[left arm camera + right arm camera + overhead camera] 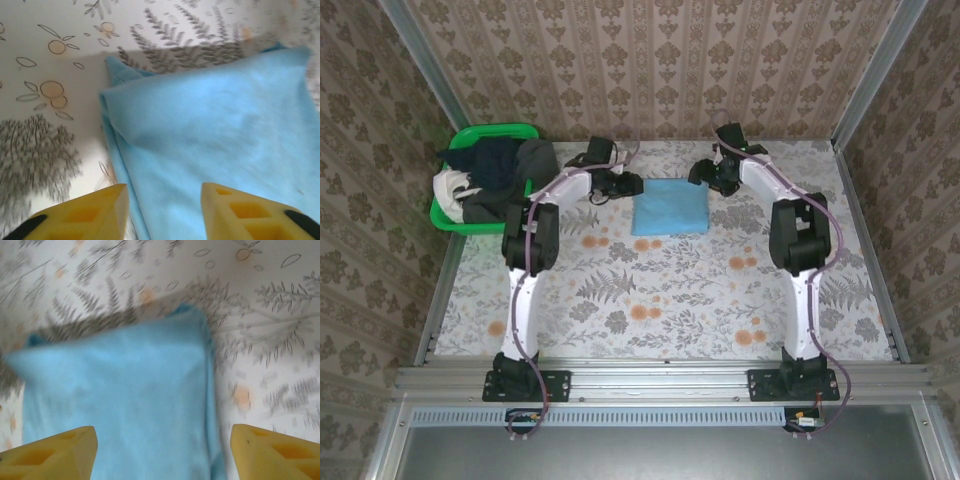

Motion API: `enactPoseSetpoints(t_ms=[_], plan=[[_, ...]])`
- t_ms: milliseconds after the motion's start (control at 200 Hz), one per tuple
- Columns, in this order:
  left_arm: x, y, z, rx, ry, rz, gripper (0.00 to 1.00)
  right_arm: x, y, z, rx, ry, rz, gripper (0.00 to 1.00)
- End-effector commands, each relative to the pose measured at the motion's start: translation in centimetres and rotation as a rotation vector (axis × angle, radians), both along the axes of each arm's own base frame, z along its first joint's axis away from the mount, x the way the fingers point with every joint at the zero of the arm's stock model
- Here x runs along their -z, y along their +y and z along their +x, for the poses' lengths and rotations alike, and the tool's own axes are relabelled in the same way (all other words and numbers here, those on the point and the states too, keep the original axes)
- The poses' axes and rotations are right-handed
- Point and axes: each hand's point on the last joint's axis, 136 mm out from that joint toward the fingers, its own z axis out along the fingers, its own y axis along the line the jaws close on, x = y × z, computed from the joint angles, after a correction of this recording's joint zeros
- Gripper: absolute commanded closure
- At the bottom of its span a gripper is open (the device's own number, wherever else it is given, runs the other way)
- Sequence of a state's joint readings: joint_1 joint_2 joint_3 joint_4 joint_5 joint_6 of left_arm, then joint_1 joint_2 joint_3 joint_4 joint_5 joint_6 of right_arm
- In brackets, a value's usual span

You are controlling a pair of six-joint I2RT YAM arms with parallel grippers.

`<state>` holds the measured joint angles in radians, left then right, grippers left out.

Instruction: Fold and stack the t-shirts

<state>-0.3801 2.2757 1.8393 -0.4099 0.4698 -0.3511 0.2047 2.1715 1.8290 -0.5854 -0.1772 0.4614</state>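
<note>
**Item: light blue t-shirt** [670, 207]. Folded to a compact rectangle and lying flat on the worktop [650, 290], toward 12 o'clock from its centre. No lettering shows, so the print is probably turned inward or underneath. The left wrist view shows doubled layers along one edge [112, 140]. The right wrist view is blurred but shows a smooth top face [120, 400]. Judged folded or very nearly so, and set in open space, likely as the base of the stack.

**Left end effector** [623, 186]. At the shirt's 10 o'clock, just beside its corner. Fingers apart [164, 186] and holding nothing, with the layered edge lying below the gap. The position suits tidying or pressing that edge.

**Right end effector** [708, 178]. At the shirt's 1 o'clock, just beside the far corner. Fingers spread wide [163, 429] and empty, poised over the cloth.

**Green basket** [495, 131]. At 9 o'clock from the shirt, at the worktop's far left corner. It holds unfolded shirts in a heap, dark ones [500, 165] over a white one [448, 187]. This is judged the supply for the folds to come, nearest the left arm.
</note>
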Motion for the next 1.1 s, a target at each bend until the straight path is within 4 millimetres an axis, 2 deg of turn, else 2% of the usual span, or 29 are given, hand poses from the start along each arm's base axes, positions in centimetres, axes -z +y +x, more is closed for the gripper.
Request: enactPoseSetpoints(t_ms=[0,75,135,185,205,225,340,425,500,620,685,745,820,940,1090], plan=[[-7.5,1.4,-2.1,-0.002,-0.15,-0.016,0.45,-3.7,2.7,-2.5,-0.066,-0.139,-0.08,0.26],[-9.4,3.5,-4.2,-0.042,-0.207,-0.018,0.37,-2.3,4.5,-4.4,-0.094,-0.131,-0.109,0.28],[-9.9,5.9,-6.2,-0.099,-0.228,-0.001,0.29,-0.3,5.4,-5.6,-0.107,-0.081,-0.127,0.3],[-10.5,7.8,-7.9,-0.137,-0.25,0.01,0.14,1.4,5.1,-6.4,-0.089,-0.043,-0.156,0.3],[-10.6,8.8,-8.6,-0.16,-0.256,0.022,0.03,2.0,5.0,-6.6,-0.081,-0.031,-0.159,0.3],[-10.7,9.6,-9.1,-0.18,-0.262,0.031,0.0,2.6,4.8,-6.8,-0.072,-0.02,-0.159,0.3],[-10.5,13.9,-13.2,-0.274,-0.28,0.077,0.0,5.5,3.7,-7.5,-0.032,0.045,-0.101,0.3],[-9.8,16.5,-15.9,-0.331,-0.279,0.117,0.0,6.4,3.2,-8.0,-0.019,0.073,-0.101,0.28],[-9.1,18.3,-17.9,-0.376,-0.273,0.138,0.0,5.8,3.2,-8.3,-0.018,0.069,-0.1,0.25],[-8.4,20.6,-20.5,-0.434,-0.271,0.166,0.0,2.9,3.5,-8.4,-0.034,0.008,-0.105,0.21],[-8.2,21.6,-21.5,-0.462,-0.276,0.187,0.0,1.5,4.3,-8.5,-0.059,-0.027,-0.119,0.2],[-8.1,22.4,-22.2,-0.482,-0.284,0.212,0.0,1.4,5.3,-8.7,-0.096,-0.041,-0.157,0.17],[-7.7,23.2,-23.0,-0.502,-0.276,0.237,0.0,2.2,5.7,-8.7,-0.119,-0.027,-0.261,0.14],[-6.7,24.4,-23.9,-0.53,-0.242,0.295,0.0,4.0,4.6,-8.1,-0.126,0.016,-0.472,0.13],[-5.4,25.2,-24.7,-0.553,-0.209,0.334,0.0,5.4,4.2,-6.8,-0.167,0.06,-0.586,0.13]])
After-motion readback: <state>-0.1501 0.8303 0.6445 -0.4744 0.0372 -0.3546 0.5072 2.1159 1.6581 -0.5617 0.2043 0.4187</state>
